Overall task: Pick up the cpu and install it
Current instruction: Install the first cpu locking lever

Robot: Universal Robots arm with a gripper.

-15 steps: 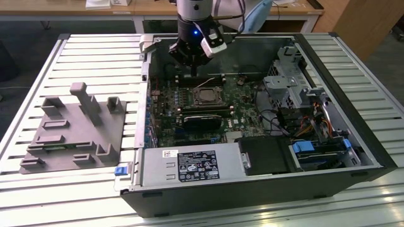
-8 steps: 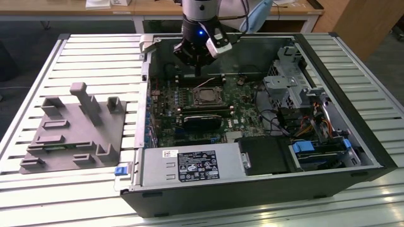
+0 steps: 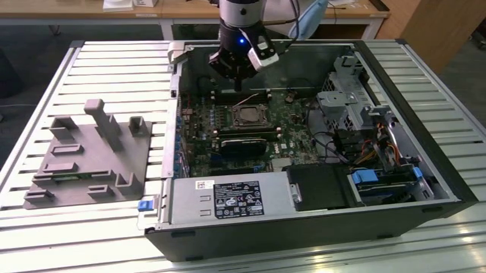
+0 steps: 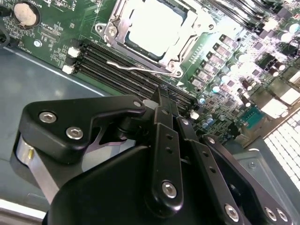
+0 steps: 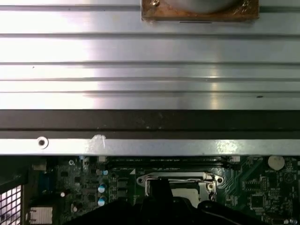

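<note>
The cpu [image 4: 151, 24] sits in the motherboard socket [image 4: 152, 35], shiny top facing up inside the metal frame. The gripper [image 4: 161, 96] hangs above the memory slots [image 4: 126, 70] just beside it, jaws pressed together, holding nothing

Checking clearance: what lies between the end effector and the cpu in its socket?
In the second wrist view, the memory slots and the socket's wire lever lie between the end effector and the cpu.
</note>
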